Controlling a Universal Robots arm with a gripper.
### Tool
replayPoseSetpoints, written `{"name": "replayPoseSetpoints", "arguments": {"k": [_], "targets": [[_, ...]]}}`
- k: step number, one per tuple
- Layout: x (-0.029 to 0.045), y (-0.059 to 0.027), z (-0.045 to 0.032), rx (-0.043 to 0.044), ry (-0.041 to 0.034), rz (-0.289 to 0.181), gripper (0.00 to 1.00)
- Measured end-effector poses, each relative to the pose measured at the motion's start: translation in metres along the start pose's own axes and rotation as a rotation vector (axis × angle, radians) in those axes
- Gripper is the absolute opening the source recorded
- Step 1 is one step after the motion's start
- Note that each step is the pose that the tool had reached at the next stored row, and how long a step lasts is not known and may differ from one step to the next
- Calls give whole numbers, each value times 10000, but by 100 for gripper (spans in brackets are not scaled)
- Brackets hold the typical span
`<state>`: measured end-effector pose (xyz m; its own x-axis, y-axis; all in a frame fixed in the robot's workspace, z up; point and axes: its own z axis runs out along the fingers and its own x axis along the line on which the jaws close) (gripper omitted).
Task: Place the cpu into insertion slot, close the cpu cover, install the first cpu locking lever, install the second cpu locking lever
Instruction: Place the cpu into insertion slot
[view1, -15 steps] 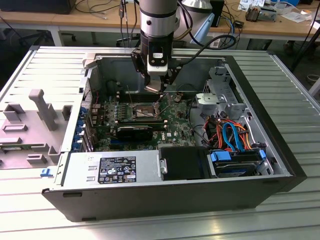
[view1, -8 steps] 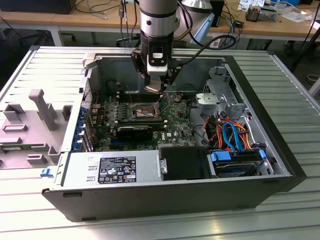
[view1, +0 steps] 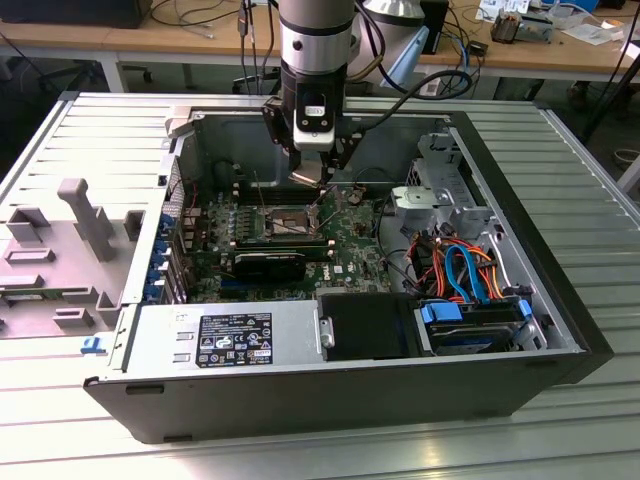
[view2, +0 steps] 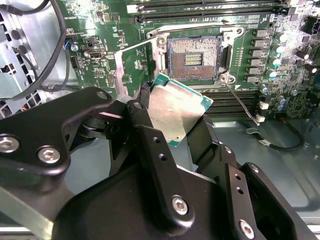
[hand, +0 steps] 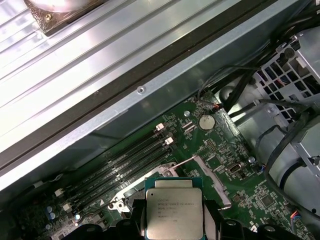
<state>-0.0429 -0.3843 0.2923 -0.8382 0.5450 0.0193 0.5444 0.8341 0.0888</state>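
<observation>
Claw (view2: 172, 122) is clenched on the cpu (view2: 177, 110), one black finger on each of two opposite edges, silver lid facing the second wrist view. The cpu hangs over the board just short of the insertion slot (view2: 194, 57), not seated.

Handling, my read: light, rigid, thin. The metal lid is slick, so an edge grip is right. Keep off the green rim and the underside. It needs no force, and it must stay flat and square to the slot, since a tilt would likely damage the contacts.

- The slot is bare, with its contact field exposed and nothing lying in it.
- The cpu cover (view2: 118, 67) looks swung open on one side of the slot, so the drop path looks free.
- A thin locking lever (view2: 240, 102) sticks out from a corner of the slot towards the claw side. It is the most likely snag for a finger.
- Long black memory slots (hand: 120, 167) flank the slot, and a capacitor row (view2: 275, 50) sits just beside it. Both are low.
- Black cables (view2: 50, 50) loop well apart from the slot, near the drive cage (view1: 440, 190).
- The case wall (hand: 150, 100) rises beyond the memory slots. The case lies open on the ribbed desk (view1: 580, 200).
</observation>
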Motion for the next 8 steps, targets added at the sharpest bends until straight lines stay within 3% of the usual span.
{"name": "replayPoseSetpoints", "arguments": {"k": [8], "targets": [[0, 0, 1, -4, -15, 168, 55]]}}
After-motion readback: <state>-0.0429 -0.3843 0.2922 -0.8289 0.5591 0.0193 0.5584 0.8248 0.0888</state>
